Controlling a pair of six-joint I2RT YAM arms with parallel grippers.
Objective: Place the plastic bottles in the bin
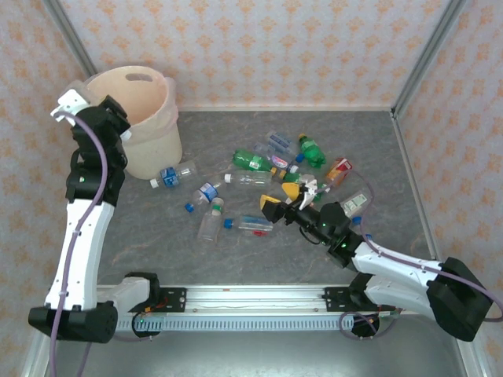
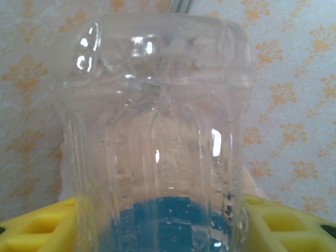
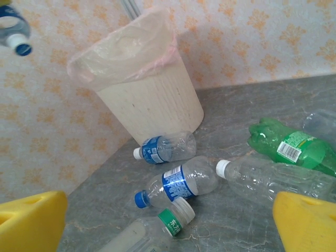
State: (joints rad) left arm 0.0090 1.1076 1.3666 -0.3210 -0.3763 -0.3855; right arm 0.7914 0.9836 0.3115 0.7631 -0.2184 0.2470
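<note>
From above, your right gripper [image 1: 289, 200] hangs wide open over loose bottles [image 1: 251, 161]; the bin [image 1: 149, 141] stands far left. Left wrist: your left gripper [image 2: 168, 226] clamps a clear bottle [image 2: 157, 131]. Right wrist: bottles lie on the table [image 3: 236, 121] before the bin.

From high above the near edge we look down on the whole table [image 1: 236, 259], with the bin [image 1: 149, 129] at the far left and the scattered bottles [image 1: 251, 161] in the middle. Our left wrist camera faces the wall [image 2: 294, 105], with a clear bottle [image 2: 157, 157] right up against it. Our right wrist camera sits low over the table and looks across it toward the bin, sharing that bin and the bottles beside it with the overhead view.
</note>
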